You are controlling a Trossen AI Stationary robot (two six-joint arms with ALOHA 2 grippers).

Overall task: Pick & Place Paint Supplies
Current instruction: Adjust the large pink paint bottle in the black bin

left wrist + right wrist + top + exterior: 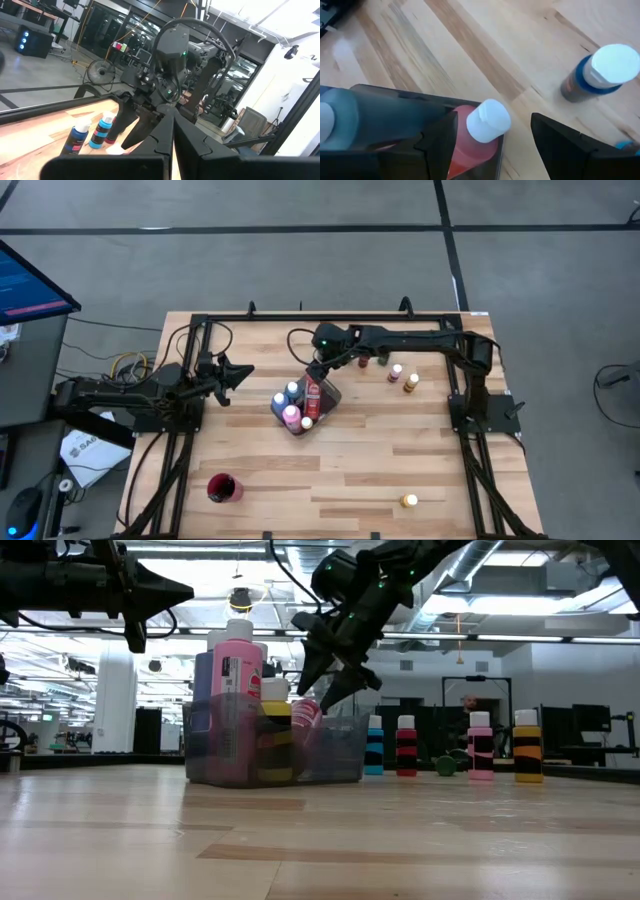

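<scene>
- Right end effector (316,376) hangs fingers apart over the bin (331,396), just above a red bottle (312,392) lying tilted inside.
- Left end effector (240,372), fingers together, waits left of the bin.
- Four bottles (447,747) stand on the table (400,450) beyond.

A robotics lab: ceiling ducts (520,615), equipment racks (590,735), monitor (30,285).
</scene>
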